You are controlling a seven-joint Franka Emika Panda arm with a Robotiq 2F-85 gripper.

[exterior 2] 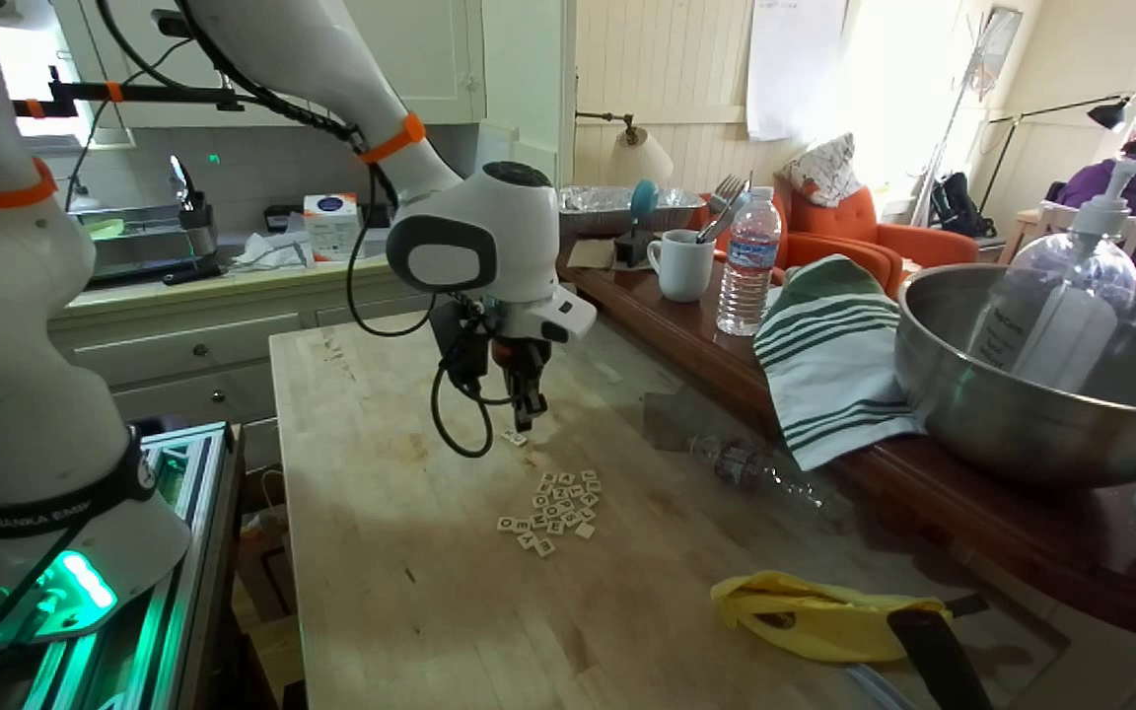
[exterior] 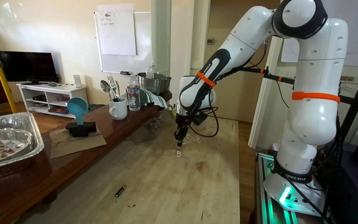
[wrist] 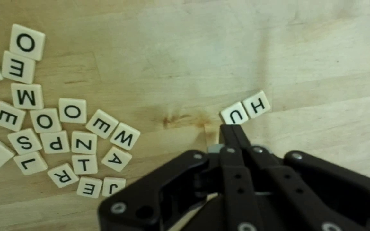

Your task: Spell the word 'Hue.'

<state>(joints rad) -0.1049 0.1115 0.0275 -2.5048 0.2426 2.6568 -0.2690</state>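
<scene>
Located H tile (wrist: 257,104) and U tile (wrist: 234,114) in wrist view, lying just beside each other on table (wrist: 332,80), with H on the right. Recorded jaws as clenched, tip against tip, poised close by U; cannot tell contact. Found loose letter tiles (wrist: 46,121) clustered well to the left, including several E tiles (wrist: 9,117). Noted battery (exterior: 120,190) lying near left on table in an exterior view.

The gripper (exterior 2: 526,424) points down beside a pair of pale tiles (exterior 2: 515,437) on a wooden table (exterior 2: 381,552) — touching or not, I cannot tell. Toward the foreground lies a cluster of letter tiles (exterior 2: 552,511), with a yellow object (exterior 2: 815,619) well apart. On the dark ledge (exterior 2: 997,518) stand a mug (exterior 2: 683,269), a water bottle (exterior 2: 747,268) and a steel bowl (exterior 2: 1041,424) — a pump bottle (exterior 2: 1061,316) inside.
</scene>
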